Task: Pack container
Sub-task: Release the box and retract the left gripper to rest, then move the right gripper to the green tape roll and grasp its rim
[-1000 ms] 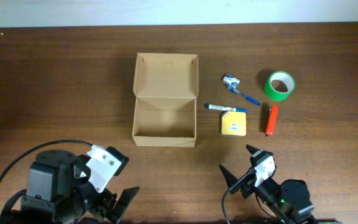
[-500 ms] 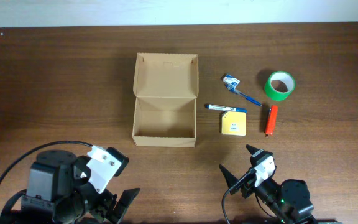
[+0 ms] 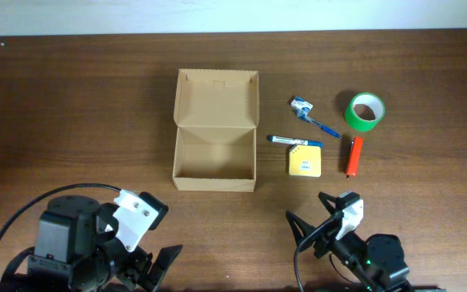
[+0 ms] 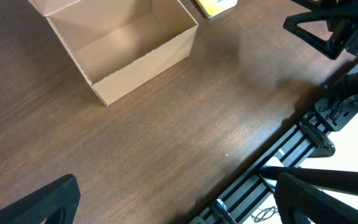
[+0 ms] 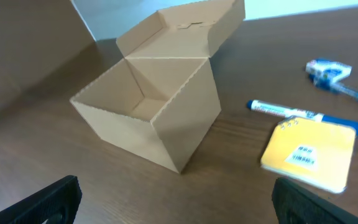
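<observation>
At desk [image 3: 71, 97] centre: container [image 3: 215, 152], flap lid back, empty. Beside it, not touching: yellow notepad [image 3: 304, 161], blue pen [image 3: 293, 141]. Left gripper [image 4: 182, 199], right gripper [image 3: 308, 208]: jaws apart, nothing held. Likely risk: flat notepad slipping from pinch; light container shoved.

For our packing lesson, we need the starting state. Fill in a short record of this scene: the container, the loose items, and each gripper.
Container: tan cardboard box, lid flap open, nothing inside
Loose items: yellow notepad, blue marker, blue pen, green tape roll, orange marker, all right of the box
Left gripper: open, empty
Right gripper: open, empty
Packed so far: nothing
</observation>
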Robot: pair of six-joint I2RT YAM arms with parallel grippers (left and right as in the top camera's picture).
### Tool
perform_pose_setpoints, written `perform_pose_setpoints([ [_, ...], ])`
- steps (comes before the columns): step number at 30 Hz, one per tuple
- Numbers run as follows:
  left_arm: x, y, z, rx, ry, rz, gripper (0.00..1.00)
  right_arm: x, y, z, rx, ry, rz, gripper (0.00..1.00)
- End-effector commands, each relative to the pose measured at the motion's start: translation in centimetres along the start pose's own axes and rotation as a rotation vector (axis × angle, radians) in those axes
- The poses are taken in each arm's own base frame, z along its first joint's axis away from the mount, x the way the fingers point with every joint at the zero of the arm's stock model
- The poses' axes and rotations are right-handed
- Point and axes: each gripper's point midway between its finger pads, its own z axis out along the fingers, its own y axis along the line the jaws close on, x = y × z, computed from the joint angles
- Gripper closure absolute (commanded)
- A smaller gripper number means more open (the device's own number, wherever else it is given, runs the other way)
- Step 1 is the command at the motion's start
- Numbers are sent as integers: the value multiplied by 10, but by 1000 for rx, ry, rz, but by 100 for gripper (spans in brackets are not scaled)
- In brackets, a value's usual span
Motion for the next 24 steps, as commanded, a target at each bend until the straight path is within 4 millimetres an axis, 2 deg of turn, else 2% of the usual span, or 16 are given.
perform_pose_setpoints([
  [1,-3,-4,-3,15,-15,-9,0,2,3,1,-17,6,95,1],
  [6,-3,-4,-3,15,-15,-9,0,-11,-2,0,16,-52,86,1],
  [12,-3,-4,-3,15,-15,-9,0,-36,-27,-10,190,-138,134,1],
  [19,-3,-4,-3,15,-15,-9,0,-66,-51,-17,407,-93,90,1],
  [24,-3,-4,-3,15,-15,-9,0,-83,-69,-3,523,7,54,1],
])
